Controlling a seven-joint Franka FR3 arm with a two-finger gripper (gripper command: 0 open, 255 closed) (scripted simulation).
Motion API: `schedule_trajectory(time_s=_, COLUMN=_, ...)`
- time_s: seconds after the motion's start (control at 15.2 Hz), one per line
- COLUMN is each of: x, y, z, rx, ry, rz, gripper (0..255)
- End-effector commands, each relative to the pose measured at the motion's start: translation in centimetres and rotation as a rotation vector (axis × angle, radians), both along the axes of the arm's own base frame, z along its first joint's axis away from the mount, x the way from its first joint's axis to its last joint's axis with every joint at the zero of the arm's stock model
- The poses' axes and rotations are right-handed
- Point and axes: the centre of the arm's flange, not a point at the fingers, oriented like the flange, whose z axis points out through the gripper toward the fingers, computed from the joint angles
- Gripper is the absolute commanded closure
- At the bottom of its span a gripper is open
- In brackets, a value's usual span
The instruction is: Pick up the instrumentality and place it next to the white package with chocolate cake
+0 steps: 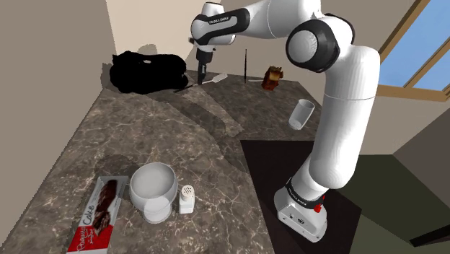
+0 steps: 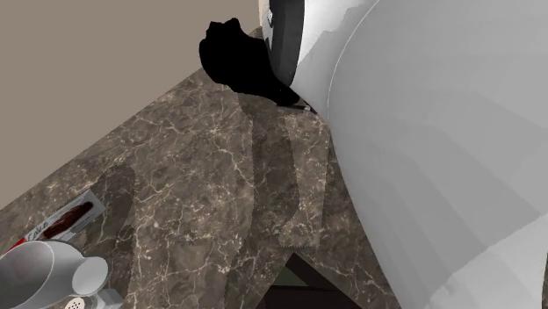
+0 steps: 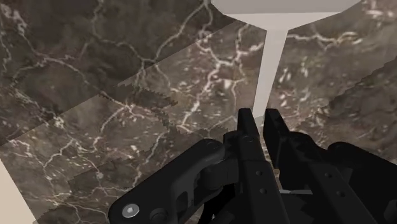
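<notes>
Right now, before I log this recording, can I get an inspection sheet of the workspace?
Surface: dark veined marble counter.
Job's things: white utensil at the counter's far end; white cake package at the near edge, far from it.
Clutter: white bowl and small shaker beside the package; pale cup; brown object.
Grippers: black gripper shut on the utensil's handle.
Cables: nothing seen.
Surroundings: beige walls, black area, window.
</notes>
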Motion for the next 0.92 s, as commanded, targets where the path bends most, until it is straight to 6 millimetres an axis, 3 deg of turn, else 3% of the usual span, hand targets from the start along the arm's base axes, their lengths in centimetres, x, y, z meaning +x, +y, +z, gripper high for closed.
schedule_trajectory(time_s=0.0, x=0.0, y=0.1, z=1.0, rx=0.0, ry=0.0, rz=0.0, gripper=255)
schedule_trajectory(time_s=0.86, x=0.0, y=0.1, z=7.9, rx=0.0, ry=0.0, rz=0.0, gripper=255)
